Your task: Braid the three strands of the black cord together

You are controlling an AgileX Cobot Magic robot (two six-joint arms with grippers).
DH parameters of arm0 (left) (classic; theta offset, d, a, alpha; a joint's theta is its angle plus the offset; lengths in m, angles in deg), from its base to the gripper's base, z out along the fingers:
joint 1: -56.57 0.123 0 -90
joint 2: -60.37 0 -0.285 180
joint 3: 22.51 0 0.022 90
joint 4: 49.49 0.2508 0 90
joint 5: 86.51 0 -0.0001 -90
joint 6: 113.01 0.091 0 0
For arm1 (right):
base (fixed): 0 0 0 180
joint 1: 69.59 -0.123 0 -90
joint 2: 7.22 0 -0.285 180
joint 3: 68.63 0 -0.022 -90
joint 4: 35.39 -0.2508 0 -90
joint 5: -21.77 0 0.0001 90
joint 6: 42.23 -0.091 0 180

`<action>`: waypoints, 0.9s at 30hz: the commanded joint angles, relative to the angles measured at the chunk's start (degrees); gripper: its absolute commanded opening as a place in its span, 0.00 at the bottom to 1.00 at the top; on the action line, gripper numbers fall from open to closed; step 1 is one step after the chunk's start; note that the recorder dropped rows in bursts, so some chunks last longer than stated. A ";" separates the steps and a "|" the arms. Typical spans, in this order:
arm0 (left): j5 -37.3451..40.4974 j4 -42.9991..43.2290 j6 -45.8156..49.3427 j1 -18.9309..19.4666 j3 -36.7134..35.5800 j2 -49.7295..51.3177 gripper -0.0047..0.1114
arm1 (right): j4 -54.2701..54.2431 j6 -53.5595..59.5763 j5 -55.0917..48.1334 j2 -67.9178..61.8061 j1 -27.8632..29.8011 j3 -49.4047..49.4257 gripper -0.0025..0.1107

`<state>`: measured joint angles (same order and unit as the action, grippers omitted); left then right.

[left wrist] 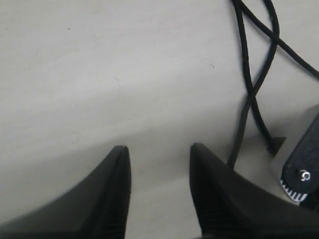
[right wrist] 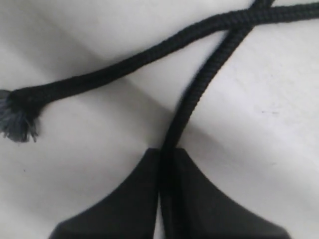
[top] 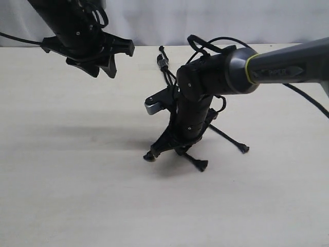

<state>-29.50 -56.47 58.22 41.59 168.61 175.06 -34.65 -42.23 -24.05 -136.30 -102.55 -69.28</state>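
The black cord's bound knot [top: 163, 62] lies at the far middle of the table, and its three strands run toward the front under my right arm. One strand ends in a knob [top: 245, 149] and another in a knob [top: 201, 165]. My right gripper [top: 177, 149] points down at the table, shut on one strand [right wrist: 199, 94] that runs into the closed tips [right wrist: 167, 152]. A second strand [right wrist: 124, 64] crosses over it and ends in a frayed tuft [right wrist: 17, 122]. My left gripper [top: 110, 56] hovers open at the far left with nothing between its fingers [left wrist: 122, 169]. Three crossing strands [left wrist: 254, 84] lie beside it.
The pale wooden table [top: 61, 180] stretches wide to the left and front. A white backdrop [top: 154, 20] stands behind its far edge. The right arm's glossy cables [top: 303, 95] trail off to the right. The right wrist's housing [left wrist: 304, 172] shows in the left wrist view.
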 commanded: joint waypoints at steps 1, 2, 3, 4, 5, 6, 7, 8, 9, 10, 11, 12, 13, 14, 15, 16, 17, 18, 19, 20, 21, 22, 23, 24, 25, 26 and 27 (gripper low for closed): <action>-0.53 -0.63 -0.41 -0.26 -0.18 -0.55 0.36 | 1.84 0.00 -2.22 -0.56 -0.40 -0.03 0.06; -0.31 -0.63 -0.41 -0.26 -0.18 -0.55 0.36 | 2.28 0.32 -2.95 -0.10 -0.40 -0.59 0.06; -0.07 -0.63 -0.26 -0.26 -0.18 -0.55 0.36 | 3.13 0.30 -3.84 0.41 -0.40 -1.18 0.06; 0.04 -0.63 -0.26 -0.26 -0.18 -0.55 0.36 | 4.10 0.30 -4.34 0.99 -0.29 -1.60 0.06; 0.34 -0.63 -0.26 -0.26 -0.18 -0.55 0.36 | 5.39 0.30 -4.56 1.83 -0.15 -1.97 0.06; 0.76 -0.63 -0.26 -0.26 -0.18 -0.55 0.36 | 6.37 0.00 -4.06 2.62 0.42 -2.11 0.06; 1.05 -0.63 -0.26 -0.26 -0.18 -0.55 0.36 | 6.76 0.00 -3.13 3.35 1.29 -2.11 0.06; 1.36 -0.63 -0.26 -0.26 -0.18 -0.55 0.36 | 6.64 0.00 -2.52 3.69 2.39 -2.11 0.06; 1.46 -0.63 -0.26 -0.26 -0.18 -0.55 0.36 | 6.30 0.00 -1.97 3.80 3.70 -2.11 0.06; 1.44 -0.63 -0.26 -0.43 -0.18 -0.55 0.36 | 6.13 0.00 -1.63 3.80 5.03 -2.11 0.06; 1.47 -0.80 -0.26 -0.42 -0.18 -0.55 0.36 | 6.13 0.00 -1.32 3.80 6.06 -2.11 0.06; 1.47 -1.21 -0.26 -0.42 -0.18 -0.55 0.36 | 6.13 0.00 -0.57 3.68 7.28 -2.11 0.06; 1.24 -1.47 -0.26 -0.42 -0.18 -0.55 0.36 | 6.13 0.00 0.06 3.61 8.50 -2.11 0.06; 1.00 -1.75 -0.26 -0.42 -0.18 -0.55 0.36 | 6.13 0.00 1.18 3.55 9.41 -2.11 0.06; 0.69 -2.08 -0.26 -0.42 -0.18 -0.55 0.36 | 6.13 0.00 2.28 3.46 10.48 -2.11 0.06; 0.50 -2.33 -0.26 -0.42 -0.18 -0.55 0.36 | 6.13 0.00 3.43 3.46 11.39 -2.11 0.06; 0.22 -2.52 -0.26 -0.42 -0.18 -0.55 0.36 | 6.13 0.00 4.30 3.33 12.27 -2.11 0.06; 0.07 -2.68 -0.26 -0.42 -0.18 -0.55 0.36 | 6.13 0.00 5.46 3.20 13.02 -2.11 0.06; -0.17 -2.77 -0.26 -0.42 -0.18 -0.55 0.36 | 6.13 0.00 6.18 3.20 13.71 -2.11 0.06; -0.44 -2.77 -0.26 -0.42 -0.18 -0.55 0.36 | 6.02 0.00 6.83 2.97 14.22 -2.11 0.06; -0.55 -2.77 -0.26 -0.42 -0.18 -0.55 0.36 | 5.88 0.00 7.52 2.62 14.97 -2.11 0.06; -0.55 -2.77 -0.26 -0.42 -0.18 -0.55 0.36 | 5.88 0.00 7.79 2.31 15.38 -2.11 0.06; -0.55 -2.77 -0.26 -0.42 -0.18 -0.55 0.36 | 5.88 0.00 8.22 2.03 15.82 -2.11 0.06; -0.44 -2.81 0.00 -0.42 -0.18 -0.55 0.36 | 5.88 -0.49 8.21 1.42 16.46 -2.11 0.06; -0.56 -3.13 -0.01 -0.42 -0.18 -0.55 0.36 | 5.88 -0.73 8.25 0.96 16.78 -2.11 0.06; -0.56 -3.13 -0.01 -0.42 -0.18 -0.55 0.36 | 5.88 -0.71 8.25 0.39 17.13 -2.11 0.06; -0.67 -3.02 -0.01 -0.42 -0.18 -0.55 0.36 | 5.74 -0.71 7.79 -0.10 17.08 -2.11 0.06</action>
<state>-29.38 -59.04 58.22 41.26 168.61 175.06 -28.94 -42.54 -16.66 -135.28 -86.25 -71.27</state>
